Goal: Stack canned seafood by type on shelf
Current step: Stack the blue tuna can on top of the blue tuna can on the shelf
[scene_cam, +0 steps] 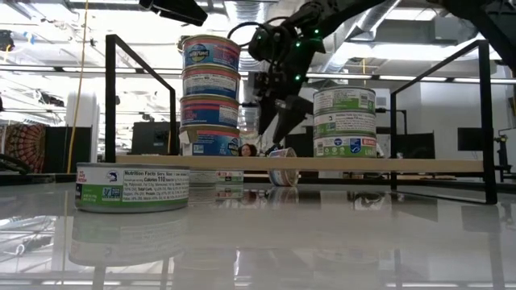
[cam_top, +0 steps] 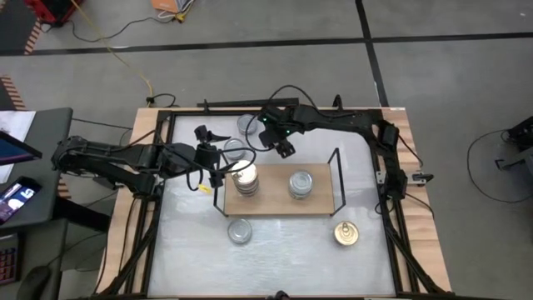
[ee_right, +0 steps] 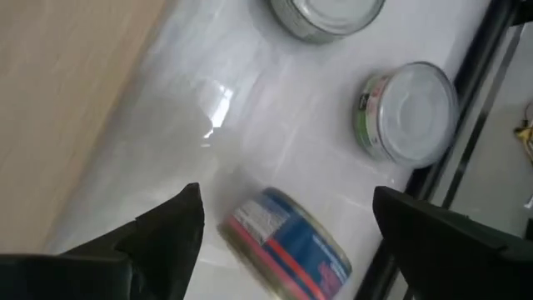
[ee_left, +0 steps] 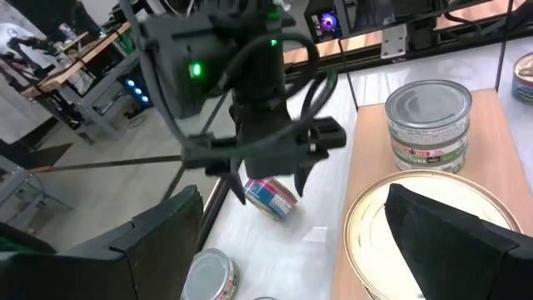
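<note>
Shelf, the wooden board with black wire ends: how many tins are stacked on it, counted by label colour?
Blue-labelled round metal tins, the taller stack on the light wooden shelf: 4
Green-labelled round metal tins, the shorter stack: 3
Total: 7

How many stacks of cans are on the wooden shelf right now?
2: a taller blue-labelled stack at the shelf's left end, a shorter green-labelled stack nearer the right end.

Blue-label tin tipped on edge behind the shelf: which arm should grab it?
Right. The right gripper hangs open directly over the blue-label tin; the left gripper sits over the gold-lid stack.
</note>
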You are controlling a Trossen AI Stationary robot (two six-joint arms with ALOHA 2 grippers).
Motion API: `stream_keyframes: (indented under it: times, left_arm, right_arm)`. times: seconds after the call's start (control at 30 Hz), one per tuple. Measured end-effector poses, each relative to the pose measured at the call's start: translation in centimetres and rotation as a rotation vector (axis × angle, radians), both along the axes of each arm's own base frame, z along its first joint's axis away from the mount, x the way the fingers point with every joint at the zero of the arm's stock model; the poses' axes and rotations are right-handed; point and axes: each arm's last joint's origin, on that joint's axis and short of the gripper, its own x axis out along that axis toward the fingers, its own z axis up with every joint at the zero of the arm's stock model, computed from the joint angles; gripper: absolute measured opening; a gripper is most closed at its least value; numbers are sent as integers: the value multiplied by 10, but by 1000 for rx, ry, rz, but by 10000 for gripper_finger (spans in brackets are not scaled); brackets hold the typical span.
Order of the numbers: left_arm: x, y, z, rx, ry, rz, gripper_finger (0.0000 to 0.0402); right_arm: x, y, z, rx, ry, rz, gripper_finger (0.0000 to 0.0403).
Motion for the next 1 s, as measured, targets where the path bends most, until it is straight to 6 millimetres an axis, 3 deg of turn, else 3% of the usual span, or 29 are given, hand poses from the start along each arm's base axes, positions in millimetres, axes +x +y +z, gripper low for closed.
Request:
stream_keyframes:
  times: [0.17, 0.37, 0.7, 1.0]
  left_arm:
    - [0, 0, 0, -9, -2, 2, 361]
    - [-2, 0, -5, -41, 27, 13, 361]
    - [-3, 0, -8, -50, 65, 0, 361]
    - [-4, 0, -11, -66, 89, 7, 361]
  right_arm:
    - [11, -10, -22, 29, 95, -9, 380]
    - [17, -19, -25, 27, 190, -29, 379]
    - [5, -33, -26, 14, 264, -1, 379]
    - [-7, -51, -39, -40, 344, 192, 359]
